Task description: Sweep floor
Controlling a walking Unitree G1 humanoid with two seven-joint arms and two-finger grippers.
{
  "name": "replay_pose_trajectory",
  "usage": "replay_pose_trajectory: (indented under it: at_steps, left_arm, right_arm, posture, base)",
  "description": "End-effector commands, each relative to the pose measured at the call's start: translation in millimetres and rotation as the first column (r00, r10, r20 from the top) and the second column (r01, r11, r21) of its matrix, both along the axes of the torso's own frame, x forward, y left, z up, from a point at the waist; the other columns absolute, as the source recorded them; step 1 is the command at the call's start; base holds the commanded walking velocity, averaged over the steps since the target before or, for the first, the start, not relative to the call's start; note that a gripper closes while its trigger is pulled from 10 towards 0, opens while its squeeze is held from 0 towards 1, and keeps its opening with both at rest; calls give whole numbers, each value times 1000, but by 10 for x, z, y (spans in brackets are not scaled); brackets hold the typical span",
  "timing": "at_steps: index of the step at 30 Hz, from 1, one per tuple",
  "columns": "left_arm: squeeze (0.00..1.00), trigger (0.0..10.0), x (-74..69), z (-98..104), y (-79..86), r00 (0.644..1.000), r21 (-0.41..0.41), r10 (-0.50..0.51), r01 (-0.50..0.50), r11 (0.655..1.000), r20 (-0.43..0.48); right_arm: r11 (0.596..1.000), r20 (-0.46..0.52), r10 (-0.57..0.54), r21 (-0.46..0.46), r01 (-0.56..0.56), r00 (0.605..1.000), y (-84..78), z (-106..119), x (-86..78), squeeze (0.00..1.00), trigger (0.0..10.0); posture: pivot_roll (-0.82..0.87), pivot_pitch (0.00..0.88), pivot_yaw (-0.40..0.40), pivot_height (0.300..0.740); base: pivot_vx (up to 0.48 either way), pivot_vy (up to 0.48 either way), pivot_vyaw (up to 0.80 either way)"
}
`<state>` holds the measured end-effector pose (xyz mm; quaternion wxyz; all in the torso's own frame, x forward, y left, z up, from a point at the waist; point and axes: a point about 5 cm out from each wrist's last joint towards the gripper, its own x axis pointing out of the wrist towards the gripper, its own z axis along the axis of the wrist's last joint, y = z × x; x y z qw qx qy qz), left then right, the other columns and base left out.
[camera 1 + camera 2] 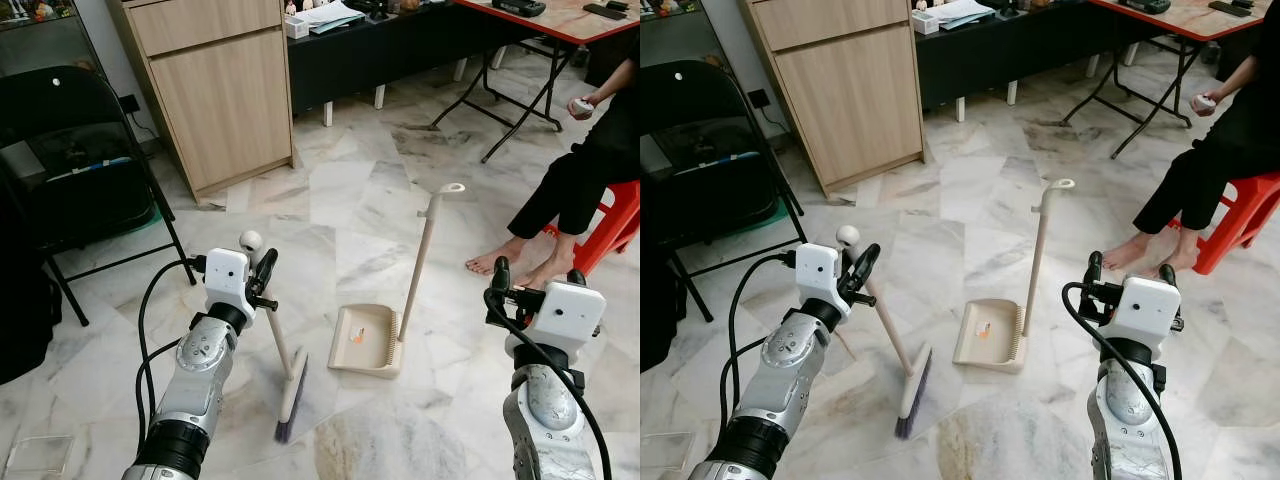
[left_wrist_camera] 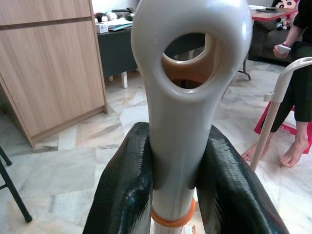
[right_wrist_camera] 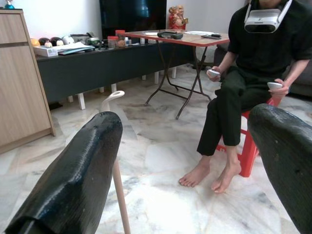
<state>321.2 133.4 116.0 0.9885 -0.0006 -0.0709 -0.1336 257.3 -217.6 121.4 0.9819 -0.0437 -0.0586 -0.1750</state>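
The left gripper (image 1: 258, 280) is closed on the broom (image 1: 283, 366), its two black fingers (image 2: 124, 190) clamped on either side of the pale handle just below the looped hanging end. The broom stands tilted on the marble floor (image 1: 340, 200): its long axis runs from the rounded top at the gripper down and toward the robot's right to the head, which rests on the floor with dark bristles pointing toward the dustpan. The handle is cream-white with an orange ring beneath the grip point; the head is pale with a purple-black bristle edge. Just beside the broom head, on its right, the dustpan (image 1: 366, 340) lies flat on the floor, beige, with a comb of teeth along one side and a small orange mark inside; its long handle rises nearly upright, leaning slightly away from the robot, ending in a hooked top. The right gripper (image 1: 1127, 275) is held up to the right of the dustpan, fingers spread wide apart and holding nothing. A person (image 3: 253, 73) sits barefoot on a red stool (image 1: 615, 225) beyond it. A wooden cabinet (image 1: 220, 90) and a black chair (image 1: 70, 160) stand to the left.
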Motion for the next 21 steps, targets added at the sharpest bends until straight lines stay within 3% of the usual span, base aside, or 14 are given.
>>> replay_pose_trajectory:
  at_steps: [1,4,21]
  left_arm:
    - [0,10000,14,93,-14,999,19,-10,9,1000,52]
    - [0,10000,10,92,-14,999,20,-10,9,1000,54]
    - [0,10000,8,95,-26,998,16,-18,17,1000,59]
  right_arm:
    - [1000,-7,7,-4,-7,1000,5,-17,-7,0,10000]
    - [1000,-10,9,0,-9,1000,9,-25,-9,0,10000]
    - [1000,-10,18,0,-18,1000,12,-27,1,0,10000]
  posture:
    - [32,65,17,740]
    - [33,63,17,740]
    - [31,41,15,740]
  base:
    - [266,0,0]
    - [299,0,0]
    - [391,-267,0]
